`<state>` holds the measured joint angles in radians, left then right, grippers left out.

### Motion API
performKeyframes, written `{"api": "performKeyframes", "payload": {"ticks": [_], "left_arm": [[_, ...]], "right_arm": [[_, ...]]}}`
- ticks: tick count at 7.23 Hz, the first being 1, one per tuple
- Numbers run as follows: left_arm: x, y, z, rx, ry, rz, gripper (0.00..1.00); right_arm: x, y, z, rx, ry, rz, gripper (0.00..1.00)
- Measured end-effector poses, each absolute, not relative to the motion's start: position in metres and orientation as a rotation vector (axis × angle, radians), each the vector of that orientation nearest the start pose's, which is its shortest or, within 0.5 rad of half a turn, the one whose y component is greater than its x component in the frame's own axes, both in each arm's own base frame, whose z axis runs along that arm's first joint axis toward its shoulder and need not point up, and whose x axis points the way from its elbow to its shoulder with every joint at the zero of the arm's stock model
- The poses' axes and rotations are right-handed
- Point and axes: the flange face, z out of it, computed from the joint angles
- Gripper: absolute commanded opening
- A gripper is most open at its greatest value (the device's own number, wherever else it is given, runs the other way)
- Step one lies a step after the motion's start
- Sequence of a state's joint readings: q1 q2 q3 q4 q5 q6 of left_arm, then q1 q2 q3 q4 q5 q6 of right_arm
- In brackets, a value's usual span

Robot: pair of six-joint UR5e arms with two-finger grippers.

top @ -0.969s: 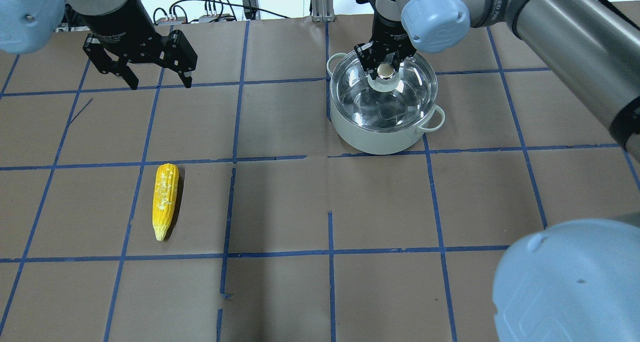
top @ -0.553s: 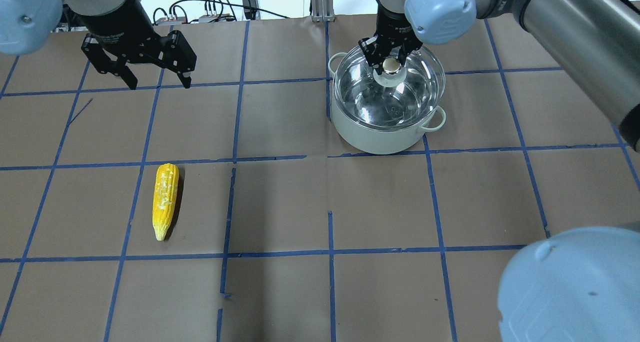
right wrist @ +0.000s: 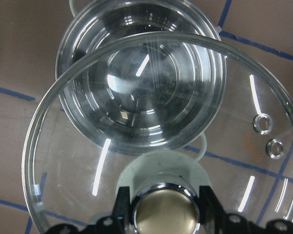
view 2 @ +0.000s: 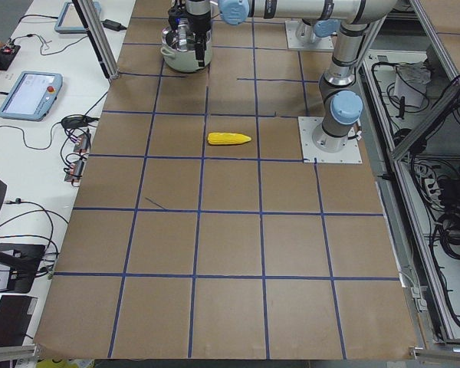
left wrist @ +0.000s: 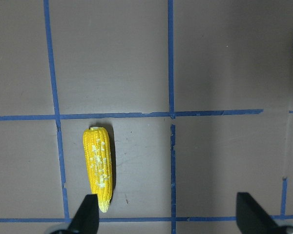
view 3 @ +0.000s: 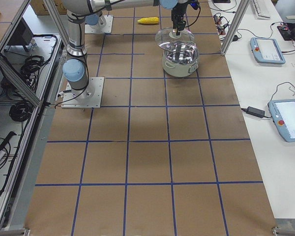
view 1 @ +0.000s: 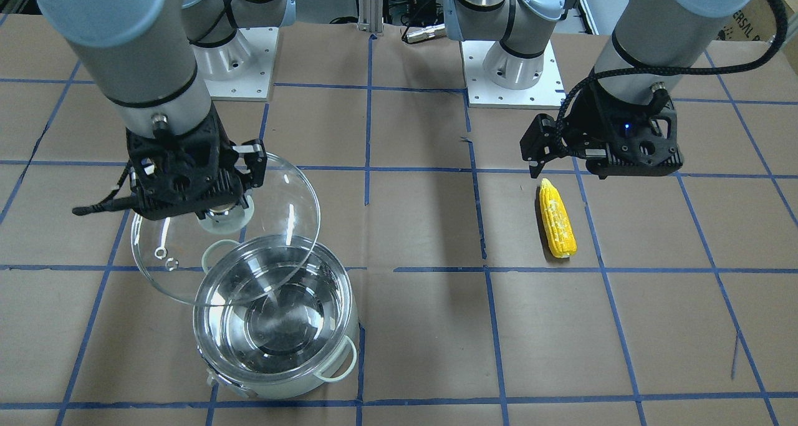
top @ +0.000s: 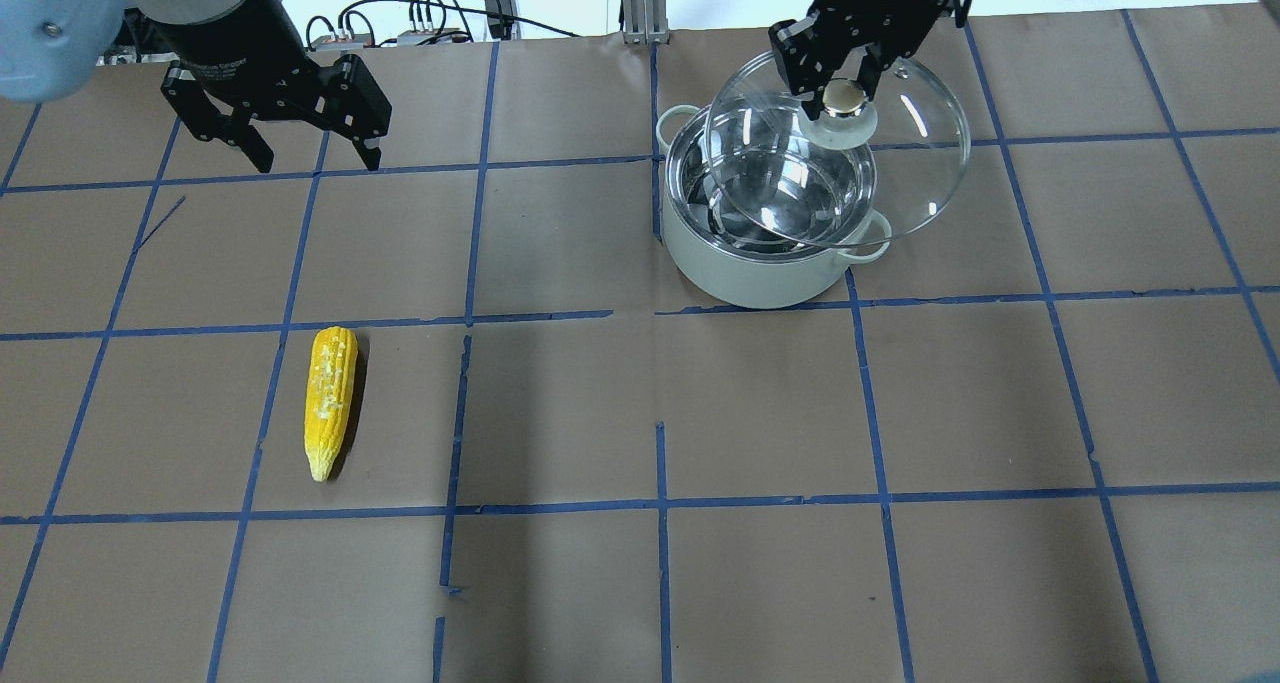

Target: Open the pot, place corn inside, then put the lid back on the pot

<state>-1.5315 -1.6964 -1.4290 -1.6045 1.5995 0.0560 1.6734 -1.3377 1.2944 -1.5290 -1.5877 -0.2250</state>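
Fig.: lid-off stage, corn pick-up pending. R end effector [top: 843,93] is clamped on the cream knob of the glass lid [top: 920,163], fingers either side of the steel cap. The lid hangs tilted above the pot [top: 740,273] and offset from it, so the steel interior is mostly uncovered. In the overhead view its edge overlaps the pot rim, but no contact is evident. The corn cob [top: 331,400] lies flat on the desk [top: 600,413], well apart from the pot, on the L arm's side. Its long axis runs near-to-far w/ respect to the robot, tapered tip toward the robot. L end effector [left wrist: 168,217] hovers above the desk w/ fingers spread wide and nothing between them. It is the nearer arm by far, R being occupied w/ the lid. In the L wrist view the cob sits off-centre, its tip just beside the finger at view-left, and its long axis crosses the closing line approx. at right angles. Judgement: orientation already suits a grasp across the cob's width. The next move prob. needs a sideways shift to centre the cob between the fingers, then descent.
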Motion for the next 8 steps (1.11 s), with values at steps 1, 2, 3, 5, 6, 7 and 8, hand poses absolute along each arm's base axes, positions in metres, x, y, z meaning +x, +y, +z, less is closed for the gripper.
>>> {"api": "performKeyframes", "payload": {"ticks": [1, 2, 3, 5, 6, 7, 8], "left_arm": [[-0.108, -0.548, 0.489, 0.031, 3.112, 0.03, 1.0], [-0.108, -0.548, 0.489, 0.036, 3.111, 0.029, 1.0], [-0.107, -0.548, 0.49, 0.044, 3.11, 0.028, 1.0], [-0.107, -0.548, 0.491, 0.048, 3.112, 0.025, 1.0], [-0.106, -0.548, 0.492, 0.046, 3.113, 0.022, 1.0], [-0.105, -0.551, 0.492, 0.042, 3.114, 0.011, 1.0], [-0.105, -0.554, 0.491, 0.043, 3.115, -0.005, 1.0]], "right_arm": [[0.173, -0.547, 0.495, -0.5, 3.119, 0.028, 0.26], [0.16, -0.523, 0.49, -0.478, 3.124, 0.054, 0.26], [0.151, -0.506, 0.485, -0.461, 3.128, 0.071, 0.26], [0.145, -0.492, 0.483, -0.447, 3.134, 0.07, 0.26], [0.144, -0.489, 0.484, -0.444, 3.135, 0.068, 0.26], [0.143, -0.485, 0.486, -0.443, 3.135, 0.067, 0.26], [0.143, -0.482, 0.488, -0.442, 3.135, 0.068, 0.26]]}}
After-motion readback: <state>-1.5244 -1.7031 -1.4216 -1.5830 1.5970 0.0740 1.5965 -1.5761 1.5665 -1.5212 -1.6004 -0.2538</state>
